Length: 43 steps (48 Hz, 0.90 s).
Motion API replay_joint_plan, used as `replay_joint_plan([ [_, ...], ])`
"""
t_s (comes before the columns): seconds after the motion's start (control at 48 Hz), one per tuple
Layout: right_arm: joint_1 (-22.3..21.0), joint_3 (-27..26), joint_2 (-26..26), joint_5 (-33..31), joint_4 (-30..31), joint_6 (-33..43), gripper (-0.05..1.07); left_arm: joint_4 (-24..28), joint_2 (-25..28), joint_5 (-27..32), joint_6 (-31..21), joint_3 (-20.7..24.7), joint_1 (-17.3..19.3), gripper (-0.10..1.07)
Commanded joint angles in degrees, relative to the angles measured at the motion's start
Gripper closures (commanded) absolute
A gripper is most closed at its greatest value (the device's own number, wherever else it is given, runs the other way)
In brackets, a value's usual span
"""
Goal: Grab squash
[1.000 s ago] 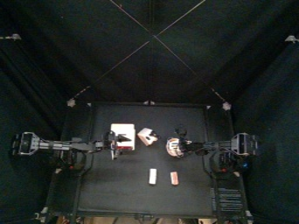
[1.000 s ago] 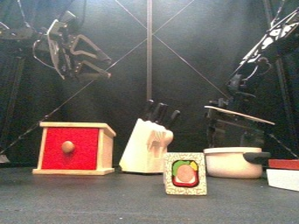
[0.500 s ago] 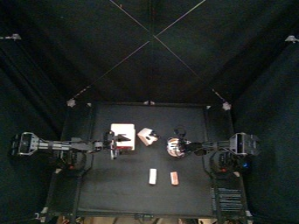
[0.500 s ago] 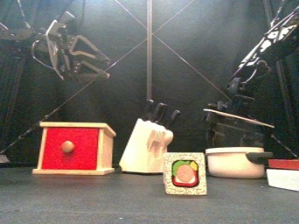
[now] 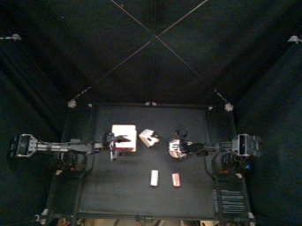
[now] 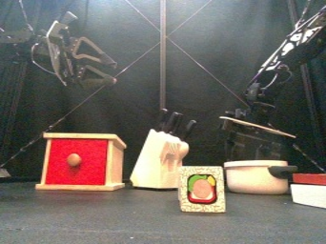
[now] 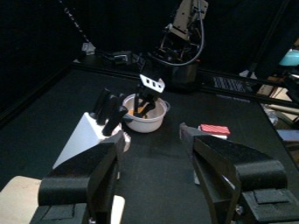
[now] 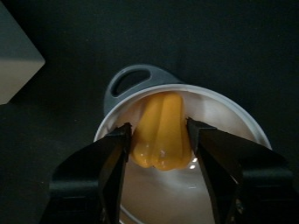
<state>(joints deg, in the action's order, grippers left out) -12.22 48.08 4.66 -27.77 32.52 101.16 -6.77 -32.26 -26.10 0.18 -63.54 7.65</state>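
Note:
The squash point(image 8: 158, 131) is a bright-yellow rounded lump lying inside a white pot point(image 8: 131, 80) with a grey handle. My right gripper point(image 8: 158, 125) reaches down into the pot, open, with one jaw on each side of the squash and nothing held. The pot shows in the top view point(image 5: 177, 148), the front view point(image 6: 258, 176) and the left wrist view point(image 7: 147, 123); the squash is hidden in the first two of those views. My left gripper point(image 7: 158, 138) is open and empty, raised above the table's left side point(image 5: 115, 145).
A wooden box with a red front point(image 6: 84, 160) and a knife block point(image 6: 159, 157) stand left of the pot. A white-and-pink block point(image 6: 201, 189) stands near the front edge. A reddish bar point(image 5: 176, 179) and a white bar point(image 5: 156, 178) lie at the front.
The left arm has hardly moved. The right gripper has shifted slightly in the pot and stays open.

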Motion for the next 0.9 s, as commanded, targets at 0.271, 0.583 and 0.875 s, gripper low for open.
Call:
replay_joint_plan([
  [0.271,-0.1,-1.5,5.3,-0.9,0.2,-0.1,0.22,0.0,-0.1,-0.6,-0.1,0.6,0.2,0.09],
  [0.583,0.7,-0.7,10.0,-3.7,0.3,-0.1,0.22,0.0,-0.1,-0.6,-0.1,0.5,0.2,0.09],
  [0.875,2.1,-0.4,12.7,-3.7,0.8,-0.1,0.22,0.0,-0.1,-0.6,0.1,0.4,0.2,0.09],
])
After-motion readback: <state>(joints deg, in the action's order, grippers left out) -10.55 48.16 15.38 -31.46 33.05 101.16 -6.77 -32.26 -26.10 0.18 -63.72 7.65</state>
